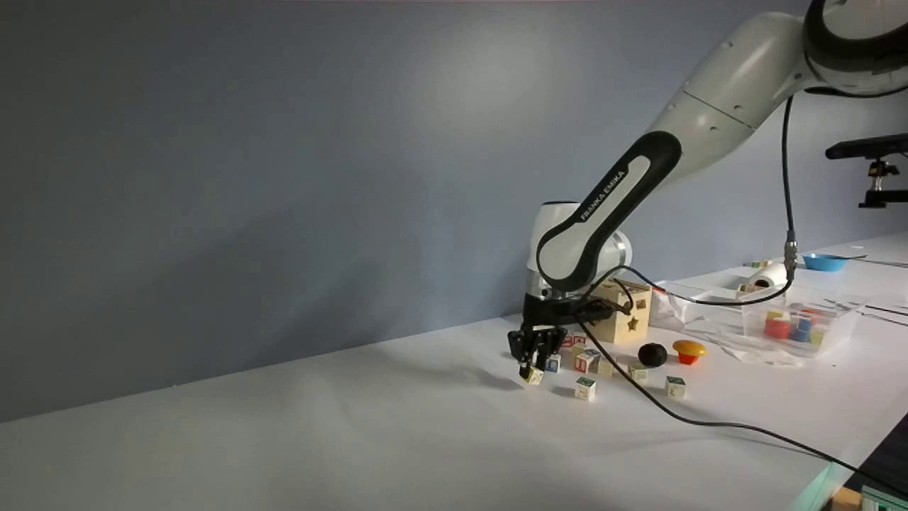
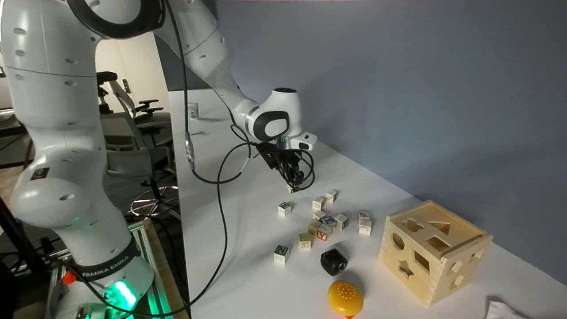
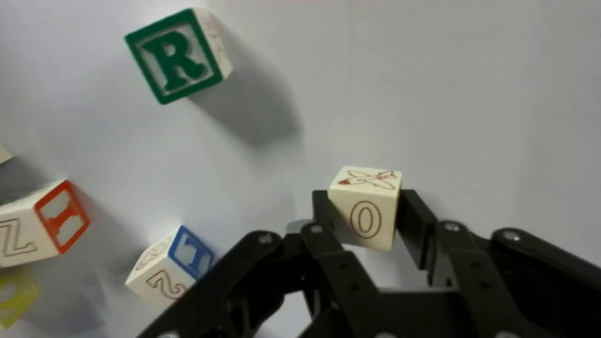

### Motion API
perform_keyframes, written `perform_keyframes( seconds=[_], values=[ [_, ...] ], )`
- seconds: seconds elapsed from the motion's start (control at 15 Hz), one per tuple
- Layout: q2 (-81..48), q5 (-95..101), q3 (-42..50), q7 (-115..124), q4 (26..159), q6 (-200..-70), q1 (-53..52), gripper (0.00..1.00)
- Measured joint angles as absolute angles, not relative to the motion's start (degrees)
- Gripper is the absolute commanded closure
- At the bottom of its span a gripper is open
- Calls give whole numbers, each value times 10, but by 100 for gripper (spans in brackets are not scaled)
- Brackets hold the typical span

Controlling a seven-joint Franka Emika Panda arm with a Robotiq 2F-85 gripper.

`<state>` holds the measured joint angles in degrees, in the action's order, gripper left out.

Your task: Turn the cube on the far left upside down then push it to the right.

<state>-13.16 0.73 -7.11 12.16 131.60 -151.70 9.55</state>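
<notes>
The end effector (image 3: 365,203) is grasping the cube (image 3: 368,224), pinching opposite sides from nine and three o'clock in the wrist view. The cube has no long axis, so the coming move turns on this pinch line — going upside down will probably mean rolling it about a level axis, then resting it before any push. Its side marked 0 shows most fully and the side with the brown drawing leans toward twelve; whether it touches the tabletop (image 3: 469,117) I cannot tell. Farther out in that view, the blue block (image 3: 168,265) sits between eight and nine o'clock, the red block (image 3: 43,224) beyond it at nine, the R block (image 3: 176,58) at about ten. In an exterior view the other blocks (image 1: 583,362) lie from one to four o'clock of the cube, with the box (image 1: 637,316) at two — so, if right is meant as seen there, the push would likely head for three, in among those neighbours, and a short stroke seems safer than a long one.
</notes>
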Motion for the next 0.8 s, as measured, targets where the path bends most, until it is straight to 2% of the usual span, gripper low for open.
perform_keyframes(
  seconds=[0.47, 0.67, 0.8],
  values=[
    [-139, -315, -301, -115, 1308, -1510, 306, 85],
    [-159, -443, -341, -220, 1295, -1488, 350, 85],
    [-171, -523, -308, -288, 1282, -1448, 327, 85]
  ],
)
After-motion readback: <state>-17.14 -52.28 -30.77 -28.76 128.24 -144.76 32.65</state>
